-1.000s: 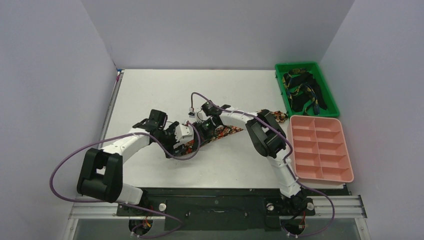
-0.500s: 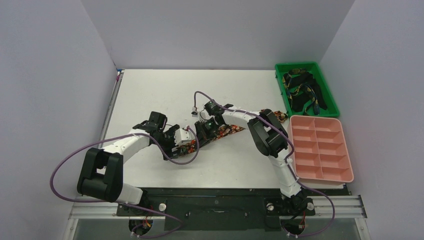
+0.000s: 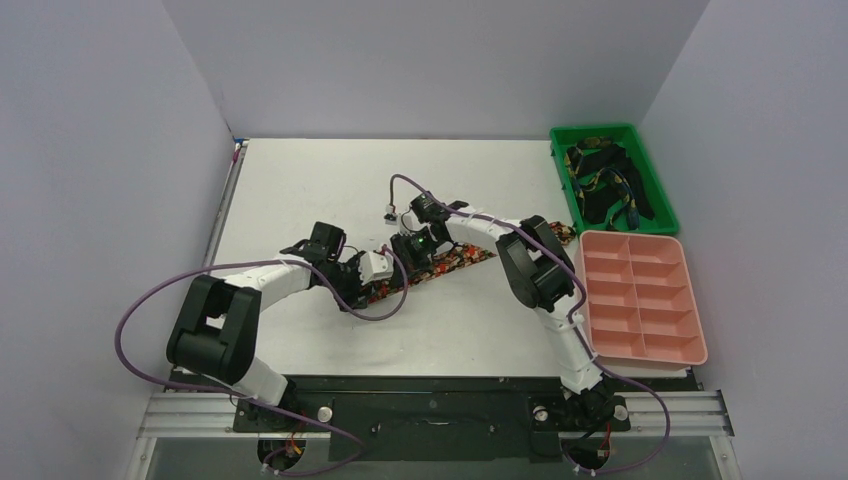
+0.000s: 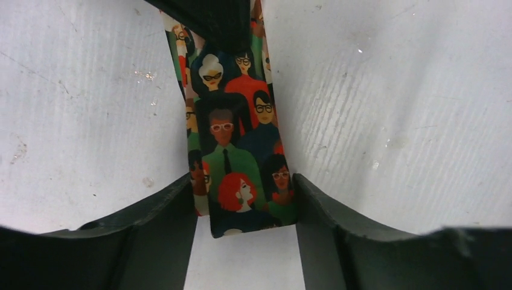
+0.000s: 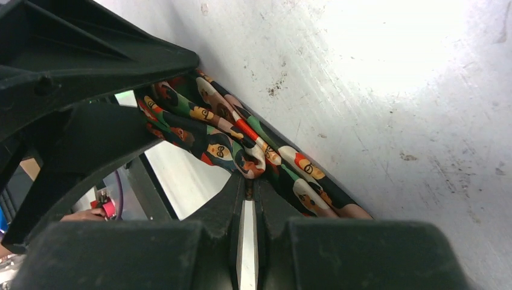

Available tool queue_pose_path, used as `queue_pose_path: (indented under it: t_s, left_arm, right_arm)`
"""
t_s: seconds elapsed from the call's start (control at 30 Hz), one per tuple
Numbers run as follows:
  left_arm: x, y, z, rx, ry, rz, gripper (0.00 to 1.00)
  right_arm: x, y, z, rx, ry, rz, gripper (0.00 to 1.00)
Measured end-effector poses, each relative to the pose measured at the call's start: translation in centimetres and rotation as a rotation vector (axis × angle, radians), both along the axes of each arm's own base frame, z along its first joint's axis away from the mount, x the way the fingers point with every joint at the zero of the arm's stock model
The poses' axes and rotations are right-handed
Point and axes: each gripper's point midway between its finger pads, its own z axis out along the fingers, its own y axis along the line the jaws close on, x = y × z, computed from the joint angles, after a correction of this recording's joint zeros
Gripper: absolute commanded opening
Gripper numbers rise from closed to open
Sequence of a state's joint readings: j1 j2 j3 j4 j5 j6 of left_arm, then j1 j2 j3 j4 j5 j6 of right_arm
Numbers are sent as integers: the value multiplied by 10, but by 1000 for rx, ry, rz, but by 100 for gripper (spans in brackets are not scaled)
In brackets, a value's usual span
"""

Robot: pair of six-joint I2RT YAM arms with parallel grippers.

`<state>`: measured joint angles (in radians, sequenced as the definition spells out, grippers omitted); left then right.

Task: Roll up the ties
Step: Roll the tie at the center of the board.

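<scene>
tie (image 3: 456,262), one on table (image 3: 300,180), more tangled in green bin (image 3: 592,129)

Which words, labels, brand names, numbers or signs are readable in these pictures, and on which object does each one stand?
None: no view shows any readable text.
The tie bears only drawn faces with glasses, no letters or numbers.
The green bin and the pink tray show no label or mark that can be read at this size.
</scene>
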<state>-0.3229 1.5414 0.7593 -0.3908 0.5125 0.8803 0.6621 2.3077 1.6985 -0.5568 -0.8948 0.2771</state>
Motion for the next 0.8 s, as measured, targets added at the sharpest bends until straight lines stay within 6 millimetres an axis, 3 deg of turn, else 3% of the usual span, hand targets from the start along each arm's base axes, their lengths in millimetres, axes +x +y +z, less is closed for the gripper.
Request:
queue_pose_path:
  t_s: [0.1, 0.23, 0.37, 0.6, 0.8]
  left_arm:
    - [5, -1, 0, -1, -4, 21, 38]
    - [6, -1, 2, -5, 6, 46, 33]
    - [9, -10, 14, -46, 15, 70, 32]
    - [17, -43, 40, -146, -4, 74, 32]
    - [25, -59, 29, -135, 6, 59, 32]
  right_arm:
    - [-1, 0, -2, -1, 6, 8, 0]
    - [-1, -1, -3, -1, 1, 12, 0]
    - [-2, -1, -3, -2, 0, 13, 0]
    - [-4, 2, -3, -4, -1, 15, 0]
    - [-5, 5, -2, -2, 9, 3, 0]
